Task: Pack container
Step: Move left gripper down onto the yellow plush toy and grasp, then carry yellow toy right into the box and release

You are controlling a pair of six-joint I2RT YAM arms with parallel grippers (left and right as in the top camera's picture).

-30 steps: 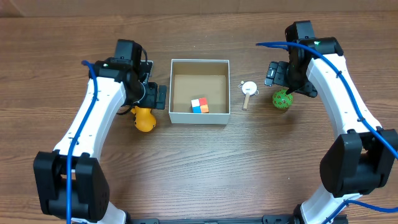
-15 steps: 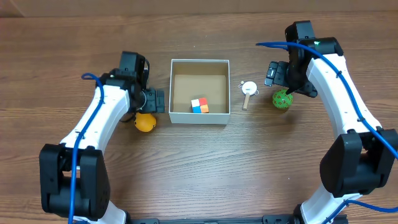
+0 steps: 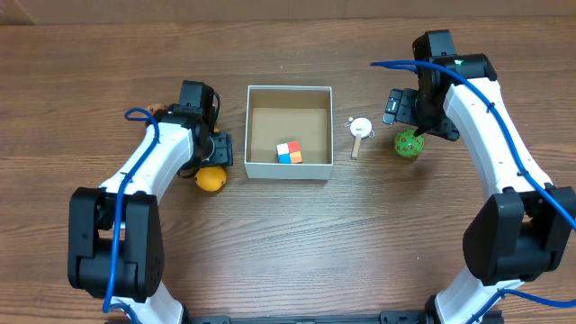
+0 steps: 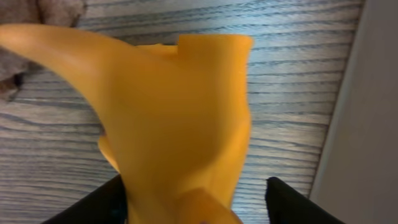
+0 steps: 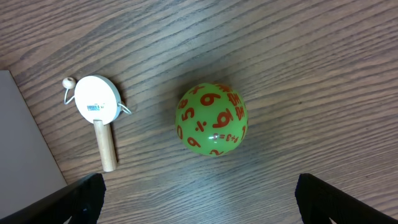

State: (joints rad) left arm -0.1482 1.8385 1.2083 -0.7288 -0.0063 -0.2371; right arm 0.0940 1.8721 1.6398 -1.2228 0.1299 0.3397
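The container (image 3: 289, 88) is a square white box with a brown inside, at the table's middle, with a small multicoloured cube (image 3: 289, 153) in it. A yellow toy (image 3: 211, 179) lies just left of the box. My left gripper (image 3: 214, 151) is low over it. In the left wrist view the toy (image 4: 180, 118) fills the space between the open fingers (image 4: 199, 202), with a gap at the right finger, and the box wall (image 4: 367, 124) is at the right. My right gripper (image 3: 416, 117) hangs open above a green numbered ball (image 5: 212, 119), with its fingers (image 5: 199, 199) apart from it.
A small white toy drum on a wooden stick (image 3: 360, 128) lies between the box and the green ball (image 3: 409, 144). It also shows in the right wrist view (image 5: 97, 102), beside the box wall (image 5: 25, 143). The table is brown wood.
My left gripper has moved toward the front and come down around the yellow toy. The right arm and the green ball have not moved.
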